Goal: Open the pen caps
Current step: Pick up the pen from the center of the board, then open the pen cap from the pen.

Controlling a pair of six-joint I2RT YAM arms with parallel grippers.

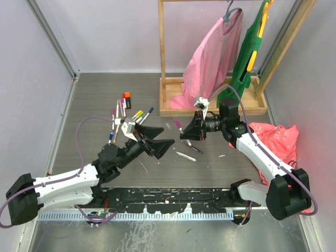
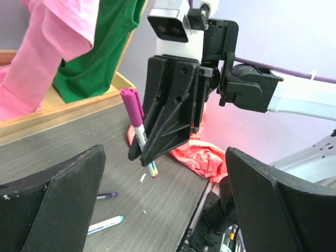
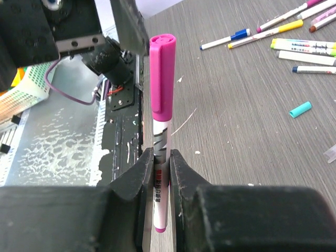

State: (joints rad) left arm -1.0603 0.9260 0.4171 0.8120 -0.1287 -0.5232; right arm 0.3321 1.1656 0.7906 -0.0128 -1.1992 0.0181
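Pinching tight, the right gripper (image 3: 160, 157) presses its two matte black wedge-shaped fingers onto the white barrel of a pen (image 3: 159, 184). The pen stands straight up out of the jaws toward twelve o'clock in the right wrist view. Its magenta cap (image 3: 161, 73) is on: a smooth plastic tube with a flat clip down one side, well clear of the fingers.

Over to the left gripper (image 1: 164, 137), and its jaws are spread wide, the pads black and grainy. From its own wrist camera the capped pen sits at twelve o'clock, beyond the gap and touching neither finger. From above, this gripper lies at nine o'clock of the right one, tips near it.

Underneath is a table (image 1: 105, 149) of grey wood-grain laminate flecked with white scuffs. A lone teal cap (image 3: 300, 109) lies at three o'clock of the held pen, and the loose pens (image 3: 294, 44), thin white barrels with coloured ends, fan out at two o'clock.

Farther back, at twelve o'clock from above, a wooden rack (image 1: 173, 97) carries a soft pink garment (image 1: 212, 58) and a green garment (image 1: 249, 58). A crumpled red bag (image 1: 273, 139) sits at three o'clock, with pale walls all round.
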